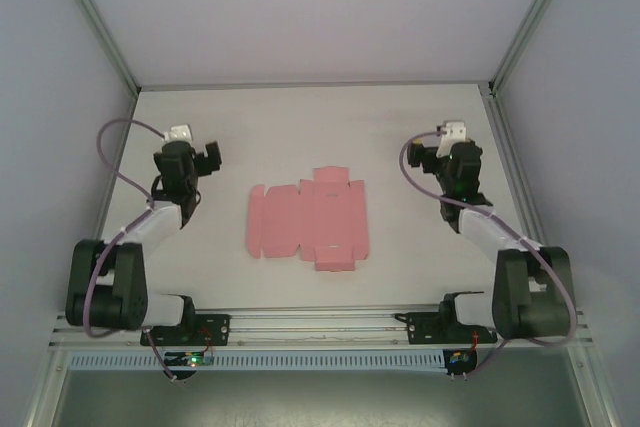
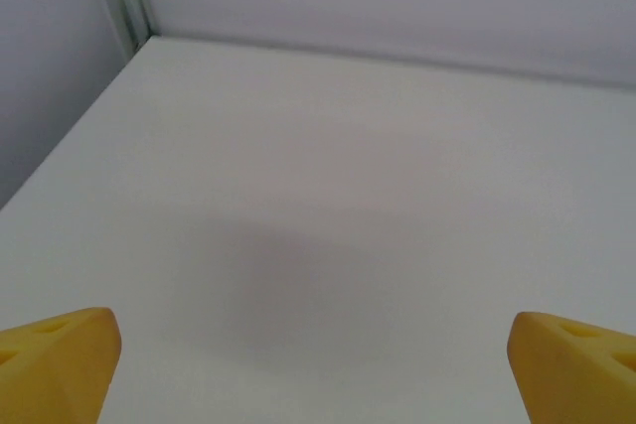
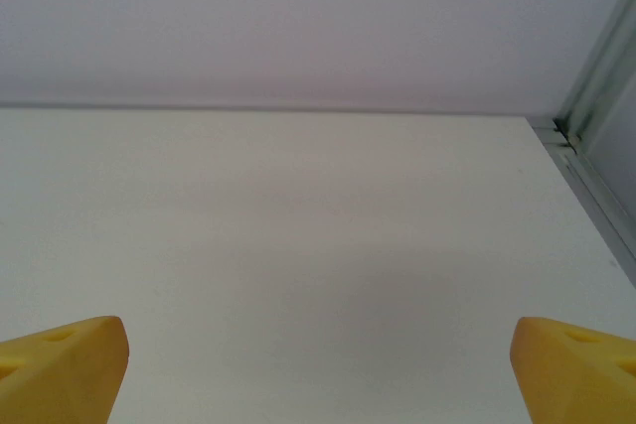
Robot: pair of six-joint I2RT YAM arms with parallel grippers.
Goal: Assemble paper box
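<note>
The paper box (image 1: 307,220) lies flat (creased pink sheet); left pincer (image 2: 318,359) and right pincer (image 3: 318,364) spread wide.

Paper box (image 1: 307,219): thin matte pink card, unfolded, a flat die-cut sheet. Lies flat on the white table (image 1: 300,122), about mid-table, well apart from every edge. Outline irregular: broad panel to the left, tabs jutting at the far and near edges on the right half. Faint crease lines, hard to trace from above. No flap raised, as far as visible.
</note>
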